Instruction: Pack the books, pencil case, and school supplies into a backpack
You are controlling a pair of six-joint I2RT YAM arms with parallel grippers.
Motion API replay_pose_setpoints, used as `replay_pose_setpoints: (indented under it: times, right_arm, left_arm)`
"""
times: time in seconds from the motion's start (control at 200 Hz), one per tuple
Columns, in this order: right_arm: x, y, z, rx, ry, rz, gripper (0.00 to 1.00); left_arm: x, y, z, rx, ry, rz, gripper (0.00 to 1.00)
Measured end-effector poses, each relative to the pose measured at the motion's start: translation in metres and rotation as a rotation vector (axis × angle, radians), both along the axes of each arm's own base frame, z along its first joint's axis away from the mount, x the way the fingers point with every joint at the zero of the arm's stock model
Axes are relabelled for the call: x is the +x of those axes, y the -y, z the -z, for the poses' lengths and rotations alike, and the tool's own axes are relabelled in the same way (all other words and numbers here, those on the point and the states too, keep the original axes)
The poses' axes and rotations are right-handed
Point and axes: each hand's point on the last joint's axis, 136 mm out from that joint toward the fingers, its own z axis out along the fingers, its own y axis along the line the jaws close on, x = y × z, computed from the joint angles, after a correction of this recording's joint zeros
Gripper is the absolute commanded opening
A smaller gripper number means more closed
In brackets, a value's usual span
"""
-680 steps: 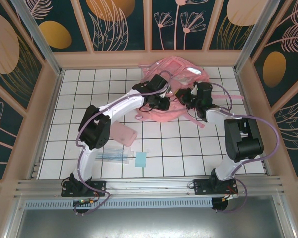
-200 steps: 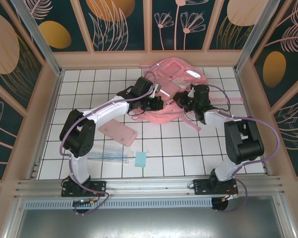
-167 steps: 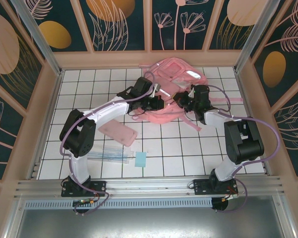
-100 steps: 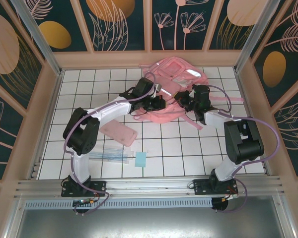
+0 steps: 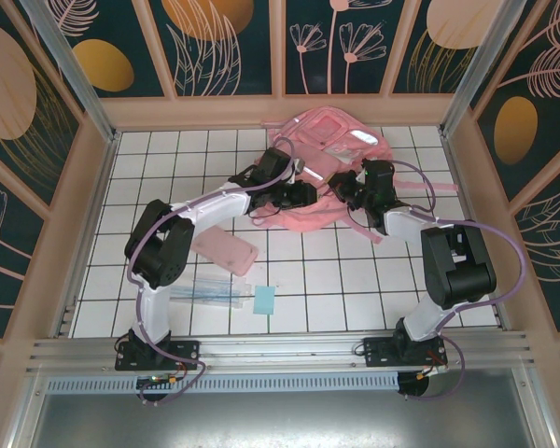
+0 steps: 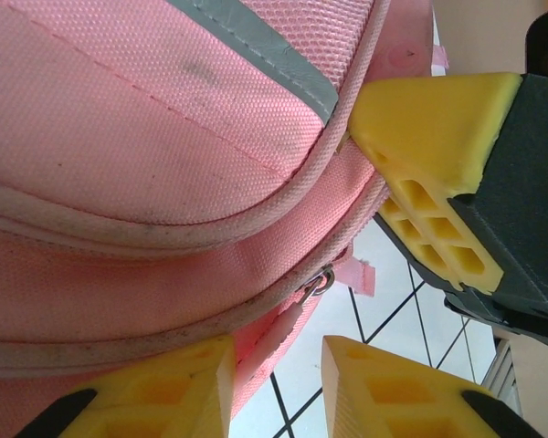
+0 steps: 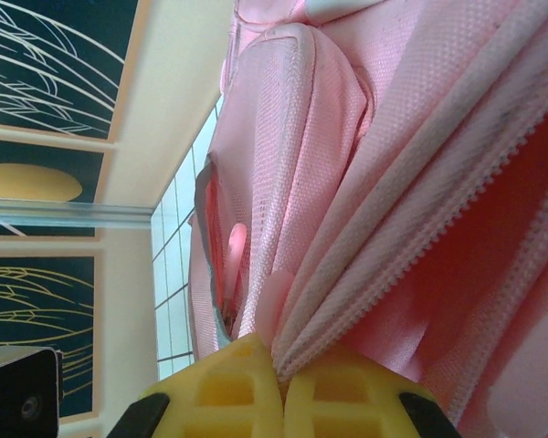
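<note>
Zipper-opening seems the step — the right gripper [image 7: 281,363] pinches the zip edge [image 7: 365,301] of the backpack [image 5: 345,140] at the far middle of the table [image 5: 168,187], so the left gripper [image 6: 279,354], spread around the pink pull tab [image 6: 288,327], should close squarely on it before pulling.

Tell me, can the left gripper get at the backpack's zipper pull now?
Probably yes. The left gripper is open, and the zipper pull of the backpack hangs between its fingers, nothing in the way.

Lab-type robot test cell: boxed-in white grid tabletop [image 5: 336,280], alu frame rails [image 5: 280,347], printed leaf wall panels [image 5: 229,42].
</note>
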Motion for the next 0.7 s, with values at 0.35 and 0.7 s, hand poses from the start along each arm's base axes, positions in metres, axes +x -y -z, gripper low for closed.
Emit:
replay_pose_setpoints:
  times: [0.35,0.7]
  right_arm:
    - [0.003,0.006,0.002,-0.011,-0.002,0.033,0.00]
    - [0.002,0.004,0.002,0.024,-0.024,0.049,0.00]
  left_arm:
    - [0.003,0.018,0.020,0.197,0.069,0.004,0.34]
    - [0.010,0.014,0.031,0.381,0.153,-0.011,0.11]
